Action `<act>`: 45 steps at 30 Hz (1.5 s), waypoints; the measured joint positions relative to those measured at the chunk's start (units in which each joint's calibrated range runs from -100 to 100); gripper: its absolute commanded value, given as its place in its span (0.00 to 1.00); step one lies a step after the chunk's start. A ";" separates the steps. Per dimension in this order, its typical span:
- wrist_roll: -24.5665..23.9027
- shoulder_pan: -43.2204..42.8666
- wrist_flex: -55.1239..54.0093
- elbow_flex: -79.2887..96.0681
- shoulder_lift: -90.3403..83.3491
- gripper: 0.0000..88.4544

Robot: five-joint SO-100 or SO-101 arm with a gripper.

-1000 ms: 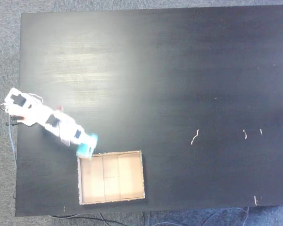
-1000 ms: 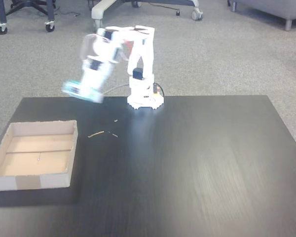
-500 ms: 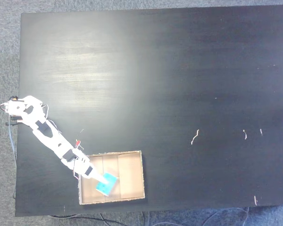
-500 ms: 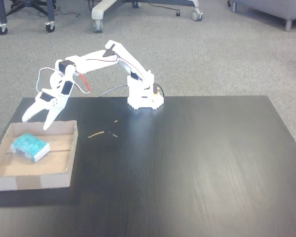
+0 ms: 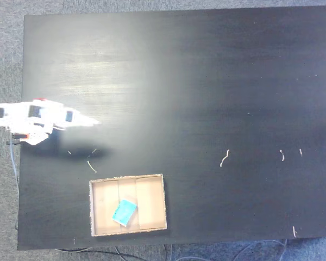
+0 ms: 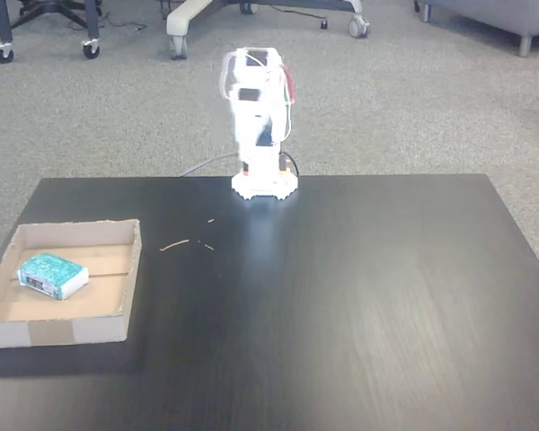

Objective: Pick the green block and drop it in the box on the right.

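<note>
Teal green block [image 5: 124, 211] lies flat inside the box [image 6: 129, 275], so drop looks done; gripper [image 5: 93, 123] blurred over table [image 5: 217, 81], jaw state unclear

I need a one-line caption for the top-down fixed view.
Green block lies in the box; white arm folded at table edge.

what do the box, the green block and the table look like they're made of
The box looks like plain cardboard: matte tan walls, rough brown rims, faint fold lines inside. The green block has a teal top and a lighter side; the material is unclear, maybe foam or painted wood. The table looks like dark wood or a wood-look laminate, with fine grain streaks and a soft sheen where light falls on it.
</note>
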 measured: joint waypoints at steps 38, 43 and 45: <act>3.22 -9.66 -5.56 49.31 -34.59 0.00; 3.22 -9.66 -5.56 49.31 -34.59 0.00; 3.22 -9.66 -5.56 49.31 -34.59 0.00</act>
